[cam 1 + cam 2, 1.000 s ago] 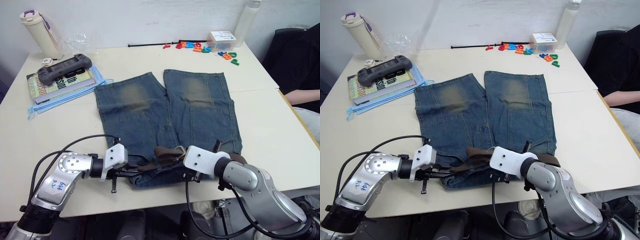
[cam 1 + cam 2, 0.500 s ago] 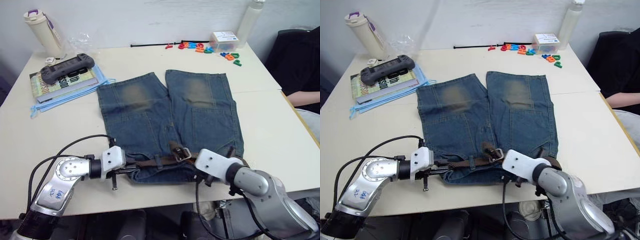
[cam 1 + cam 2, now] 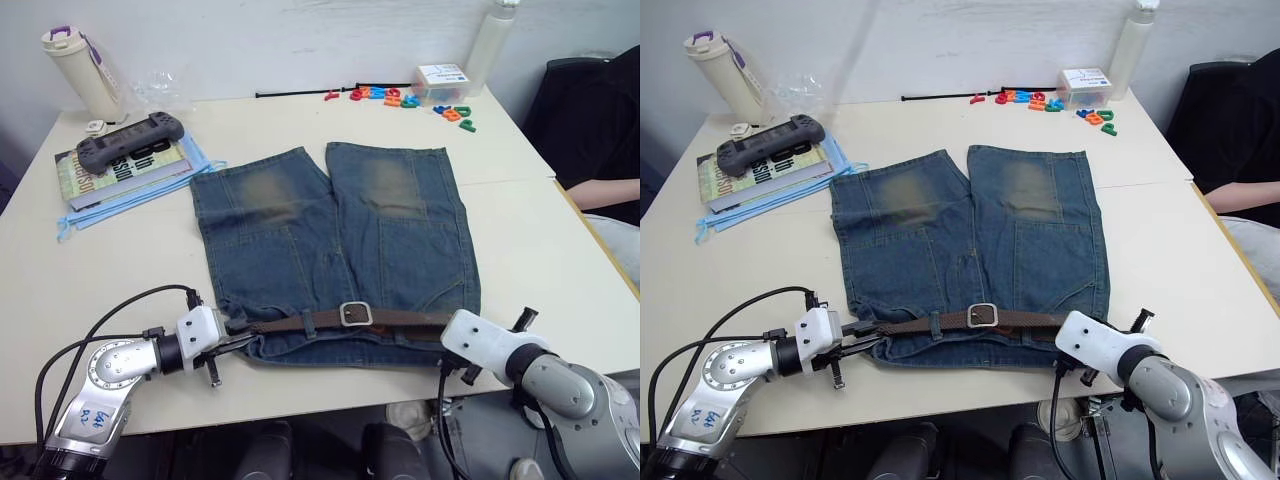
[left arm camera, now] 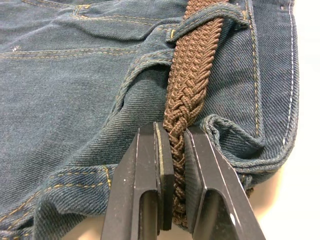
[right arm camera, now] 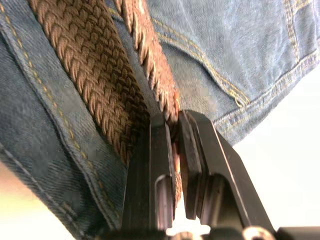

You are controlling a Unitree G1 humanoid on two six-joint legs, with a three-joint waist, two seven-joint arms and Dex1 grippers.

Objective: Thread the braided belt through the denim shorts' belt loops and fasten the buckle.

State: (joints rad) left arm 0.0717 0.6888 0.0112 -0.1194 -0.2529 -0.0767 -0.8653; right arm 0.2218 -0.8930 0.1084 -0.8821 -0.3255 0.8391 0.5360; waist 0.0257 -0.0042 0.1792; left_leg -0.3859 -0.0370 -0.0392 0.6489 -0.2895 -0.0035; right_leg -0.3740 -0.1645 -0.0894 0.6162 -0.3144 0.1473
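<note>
Denim shorts point(image 3: 335, 240) lie flat on the worktop point(image 3: 110, 270), waistband toward the robot. Braided belt point(image 3: 330, 320) runs straight along the waistband, under a belt loop point(image 3: 307, 322), its silver buckle point(image 3: 355, 314) near the middle. Left gripper point(image 4: 174, 150) pinches the belt's left end. Right gripper point(image 5: 172, 132) pinches the strap at the right waistband corner.

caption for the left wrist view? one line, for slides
Left gripper shut on the braided belt, which runs under a belt loop on the denim shorts.
</note>
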